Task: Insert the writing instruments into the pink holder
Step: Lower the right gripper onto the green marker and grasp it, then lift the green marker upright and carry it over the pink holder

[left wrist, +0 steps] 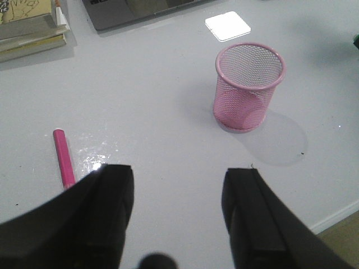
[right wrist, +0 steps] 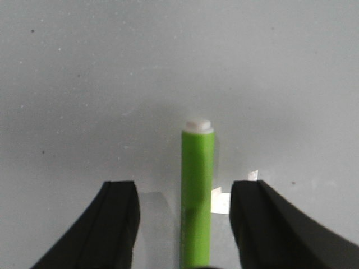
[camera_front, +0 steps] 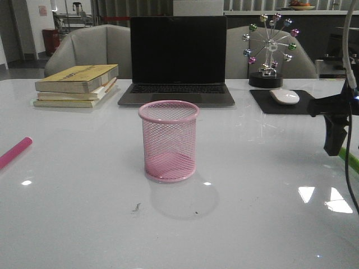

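Note:
The pink holder (camera_front: 168,140) stands upright in the middle of the white table, and nothing shows inside it (left wrist: 247,87). The pink-magenta marker (camera_front: 14,152) lies flat at the table's left edge; in the left wrist view the marker (left wrist: 64,158) is just beyond the left finger. My left gripper (left wrist: 179,185) is open over bare table, with nothing between its fingers. The green marker (right wrist: 197,190) lies flat on the table, white end away from the wrist. My right gripper (right wrist: 184,188) is open and straddles it without touching. In the front view that gripper (camera_front: 335,147) hangs at the far right over the green marker (camera_front: 350,161).
A stack of books (camera_front: 78,84) sits at the back left and a laptop (camera_front: 176,56) behind the holder. A white mouse (camera_front: 285,96) rests on a black pad, with a ferris-wheel ornament (camera_front: 269,50) behind it. The table's near edge (left wrist: 336,216) shows beside the left gripper.

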`<control>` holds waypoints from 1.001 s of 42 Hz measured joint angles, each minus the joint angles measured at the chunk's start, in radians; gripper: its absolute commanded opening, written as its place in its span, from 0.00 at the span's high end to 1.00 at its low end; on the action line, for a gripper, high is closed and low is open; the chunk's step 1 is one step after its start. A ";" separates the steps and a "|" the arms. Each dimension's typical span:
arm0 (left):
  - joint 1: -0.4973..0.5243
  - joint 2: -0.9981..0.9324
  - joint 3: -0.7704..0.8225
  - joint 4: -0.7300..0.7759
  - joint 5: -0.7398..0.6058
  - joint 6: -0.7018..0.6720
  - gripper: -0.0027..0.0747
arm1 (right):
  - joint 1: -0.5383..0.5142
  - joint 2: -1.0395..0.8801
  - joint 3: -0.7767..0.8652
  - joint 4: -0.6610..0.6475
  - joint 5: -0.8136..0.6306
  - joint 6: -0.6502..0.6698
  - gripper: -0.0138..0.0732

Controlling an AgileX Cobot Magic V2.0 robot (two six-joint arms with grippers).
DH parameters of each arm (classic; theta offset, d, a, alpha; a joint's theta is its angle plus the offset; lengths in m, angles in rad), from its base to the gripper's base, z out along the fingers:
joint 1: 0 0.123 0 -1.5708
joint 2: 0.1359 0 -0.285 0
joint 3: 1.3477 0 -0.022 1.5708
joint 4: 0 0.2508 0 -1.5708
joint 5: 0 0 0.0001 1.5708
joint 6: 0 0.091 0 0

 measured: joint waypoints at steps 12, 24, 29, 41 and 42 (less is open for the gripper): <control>0.000 0.000 0.000 0.000 -0.002 0.000 0.45 | 0.000 0.069 -0.050 0.000 0.010 -0.002 0.29; 0.000 0.000 0.000 0.000 -0.002 0.000 0.45 | -0.002 0.079 -0.061 -0.004 0.014 -0.002 0.59; 0.000 0.000 0.000 0.000 -0.002 0.000 0.45 | -0.002 0.079 -0.063 -0.004 0.014 -0.003 0.69; 0.000 0.000 0.000 0.000 -0.002 0.000 0.45 | 0.010 0.018 -0.027 -0.004 -0.025 -0.003 0.71; 0.000 0.000 0.000 0.000 -0.002 0.000 0.45 | 0.016 -0.002 -0.010 -0.004 -0.047 -0.003 0.71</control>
